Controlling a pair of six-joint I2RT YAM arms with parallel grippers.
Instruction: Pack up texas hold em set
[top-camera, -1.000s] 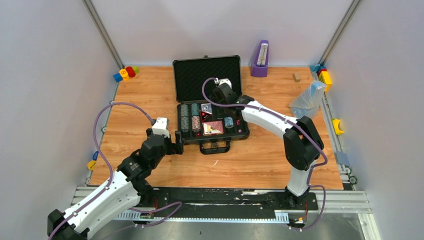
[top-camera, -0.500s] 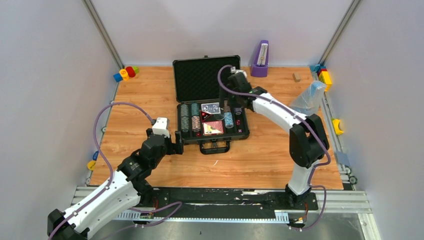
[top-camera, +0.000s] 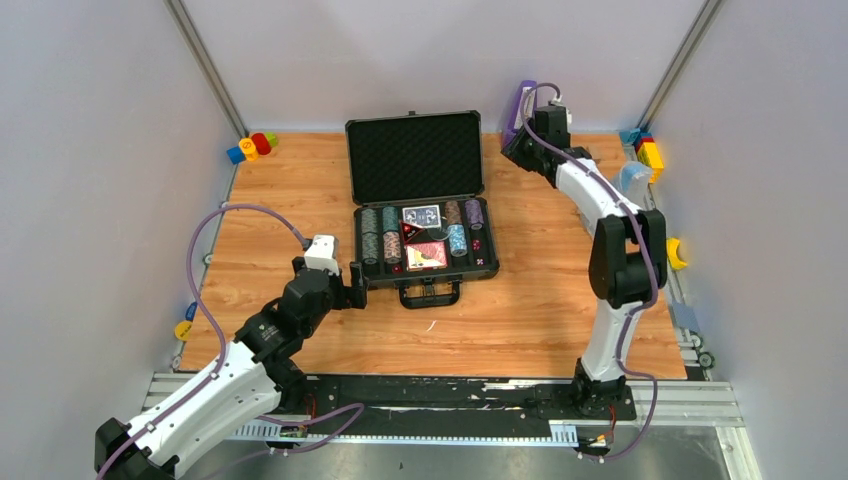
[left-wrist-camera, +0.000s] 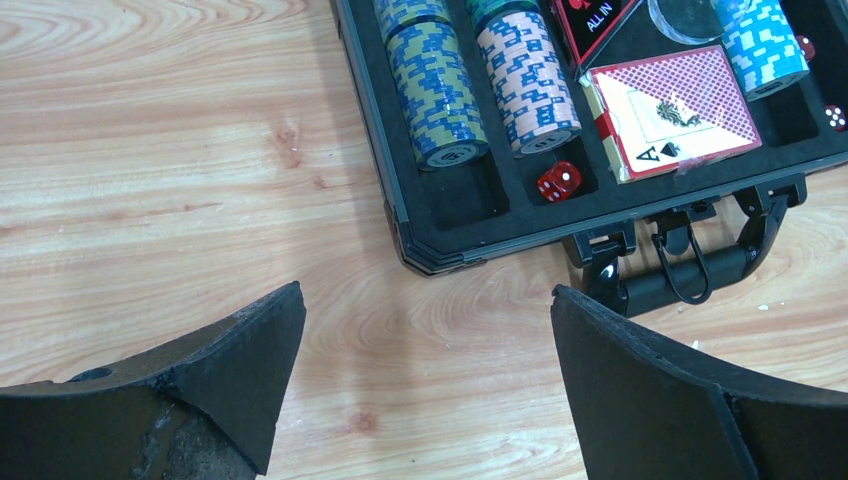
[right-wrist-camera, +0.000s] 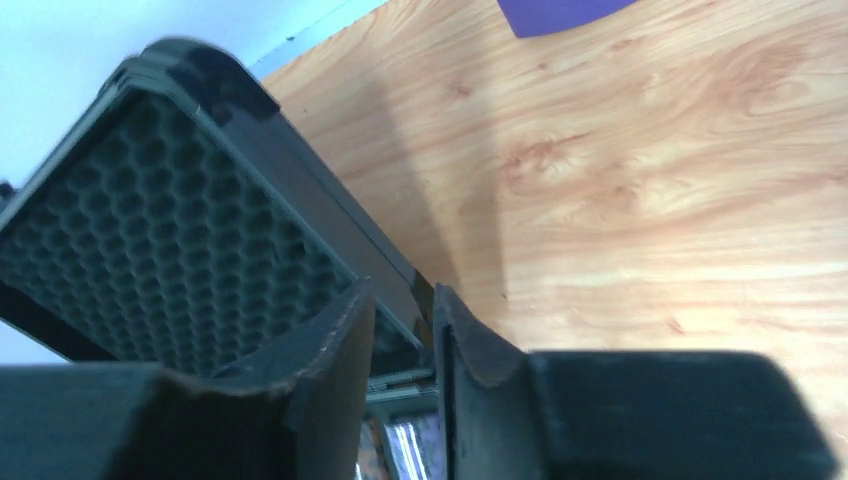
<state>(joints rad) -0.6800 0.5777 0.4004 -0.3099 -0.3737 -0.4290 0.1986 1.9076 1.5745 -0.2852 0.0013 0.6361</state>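
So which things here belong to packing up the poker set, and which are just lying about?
Job: black case, chip rolls, card deck, red die, ALL IN button.
Lying about: toy blocks, purple object, clear plastic bag.

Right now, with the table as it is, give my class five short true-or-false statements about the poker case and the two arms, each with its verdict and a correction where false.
1. The case lid stands open. True.
2. The left gripper is shut on the handle. False: its jaws stand wide open over bare wood, short of the handle.
3. A red die lies inside the case, just in front of the pink chip roll. True.
4. The right gripper hovers over the chip rolls. False: it is at the far right, past the lid's corner, near the purple object.
5. The ace-faced card deck lies on the wood outside the case. False: it lies in the case's foam tray.
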